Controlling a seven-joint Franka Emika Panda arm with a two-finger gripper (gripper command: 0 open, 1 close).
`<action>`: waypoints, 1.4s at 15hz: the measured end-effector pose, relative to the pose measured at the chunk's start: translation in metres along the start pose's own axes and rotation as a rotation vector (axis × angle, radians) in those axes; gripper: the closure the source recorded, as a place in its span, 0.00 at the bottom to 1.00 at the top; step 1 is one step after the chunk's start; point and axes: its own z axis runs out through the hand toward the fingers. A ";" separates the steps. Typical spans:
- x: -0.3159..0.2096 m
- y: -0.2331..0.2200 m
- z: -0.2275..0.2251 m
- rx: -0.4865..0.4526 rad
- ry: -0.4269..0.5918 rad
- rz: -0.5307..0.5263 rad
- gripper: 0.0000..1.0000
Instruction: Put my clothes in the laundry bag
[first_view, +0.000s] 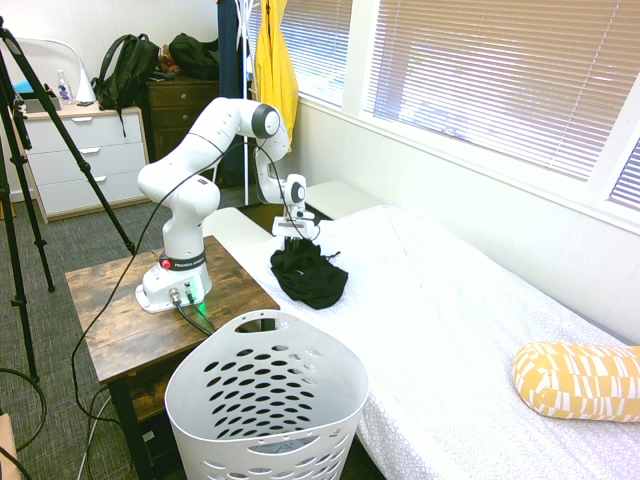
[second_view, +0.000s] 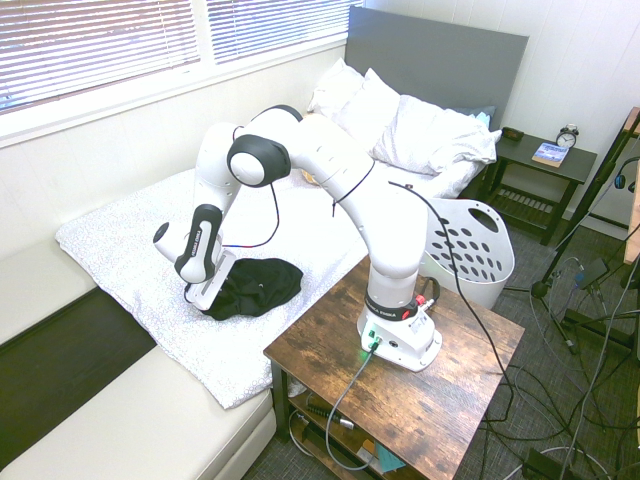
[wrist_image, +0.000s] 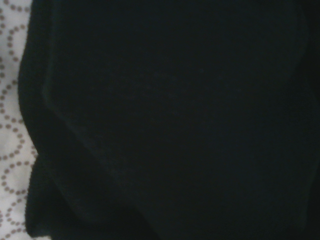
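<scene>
Our arm (first_view: 195, 165) is glossy white with rounded links and dark grey discs capping its joints. We see a black cable looping along it toward the tool (first_view: 293, 232), a red spot and dark lettering near its base, and green lights there.

The black garment (first_view: 309, 277) is soft matt cloth, finely knitted in the wrist view (wrist_image: 175, 120). The bedspread (first_view: 450, 330) under it is white cloth printed with small rings, slightly textured. The laundry basket (first_view: 265, 400) is smooth white plastic with a faint sheen. The side table (second_view: 440, 390) has a rough-grained, dark-stained wood top. The arm (second_view: 330, 175) has glossy white plastic shells. The pillow (first_view: 578, 380) is yellow patterned cloth
</scene>
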 end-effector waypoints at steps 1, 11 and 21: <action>0.000 0.003 -0.001 0.005 -0.005 -0.002 1.00; 0.060 0.154 -0.153 -0.012 -0.137 -0.055 1.00; 0.024 0.461 -0.251 -0.454 -0.292 -0.108 1.00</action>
